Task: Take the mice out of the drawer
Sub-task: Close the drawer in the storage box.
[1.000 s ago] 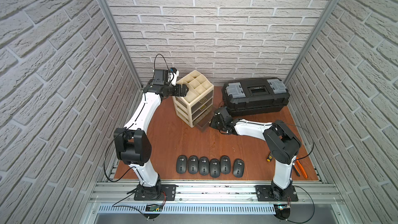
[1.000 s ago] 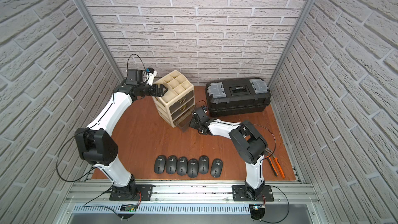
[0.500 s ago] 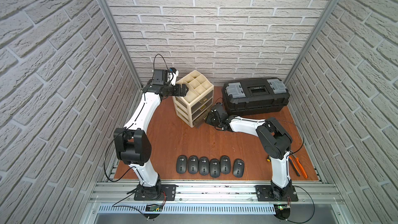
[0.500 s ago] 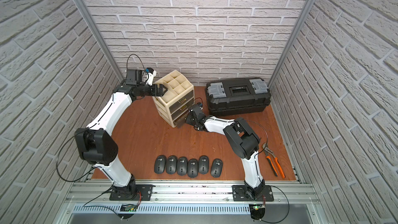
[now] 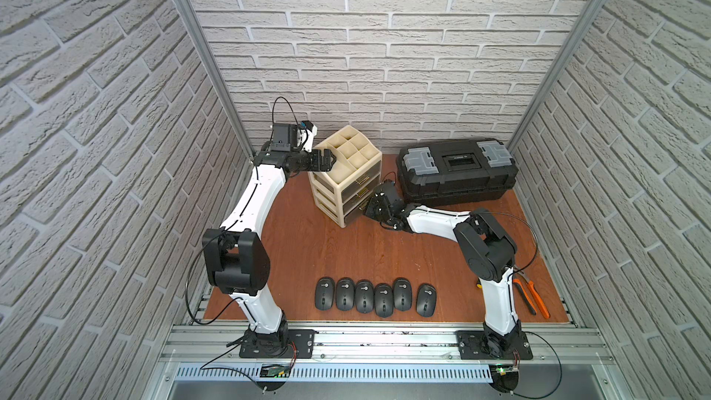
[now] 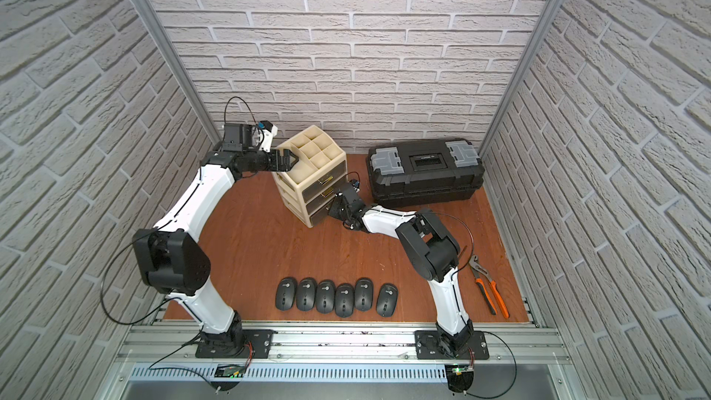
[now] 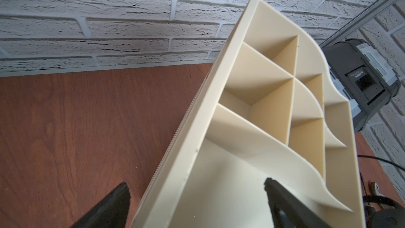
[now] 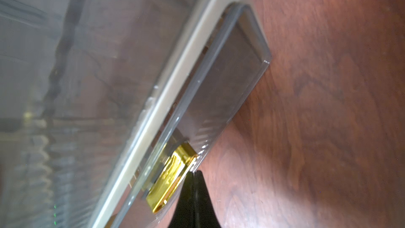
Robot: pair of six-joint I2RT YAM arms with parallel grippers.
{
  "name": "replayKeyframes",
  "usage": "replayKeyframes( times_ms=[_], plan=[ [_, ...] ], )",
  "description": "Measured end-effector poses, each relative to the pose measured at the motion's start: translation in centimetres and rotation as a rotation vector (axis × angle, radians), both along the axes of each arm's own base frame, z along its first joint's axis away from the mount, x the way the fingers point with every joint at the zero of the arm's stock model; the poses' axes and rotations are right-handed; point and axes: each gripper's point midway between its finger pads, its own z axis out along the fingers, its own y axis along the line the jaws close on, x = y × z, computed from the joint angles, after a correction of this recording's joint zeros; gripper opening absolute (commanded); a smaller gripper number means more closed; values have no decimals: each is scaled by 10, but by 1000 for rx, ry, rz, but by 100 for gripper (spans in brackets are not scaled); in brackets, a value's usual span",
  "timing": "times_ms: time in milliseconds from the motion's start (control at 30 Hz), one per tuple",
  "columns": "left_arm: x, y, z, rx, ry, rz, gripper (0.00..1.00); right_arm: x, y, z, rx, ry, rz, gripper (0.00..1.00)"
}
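Six mice (image 5: 375, 298) lie in a row on the counter (image 5: 307, 248), out of the drawer (image 8: 230, 80). The right claw (image 8: 194, 175), pinched together and empty, sits at the gold handle (image 8: 173, 172) and could slip off. The left claw (image 5: 329, 159), apart, straddles the box (image 5: 327, 194) wall; a hard push might tip it.

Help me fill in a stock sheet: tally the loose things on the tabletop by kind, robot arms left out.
Mice: 6
Cream drawer unit: 1
Black toolbox: 1
Orange-handled pliers: 1
Yellow-tipped thing, mostly hidden behind the right arm: 1
Total: 10
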Motion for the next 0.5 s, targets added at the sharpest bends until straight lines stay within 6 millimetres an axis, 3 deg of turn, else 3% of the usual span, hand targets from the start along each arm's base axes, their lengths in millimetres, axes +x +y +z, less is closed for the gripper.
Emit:
replayKeyframes(
  times_ms=[133, 500],
  plan=[
    [0, 1, 0, -3, 1, 0, 98, 5, 4, 4, 15, -12, -6, 3],
    [0, 0, 1, -13, 4, 1, 98, 12, 11, -12, 16, 5, -4, 3]
  ],
)
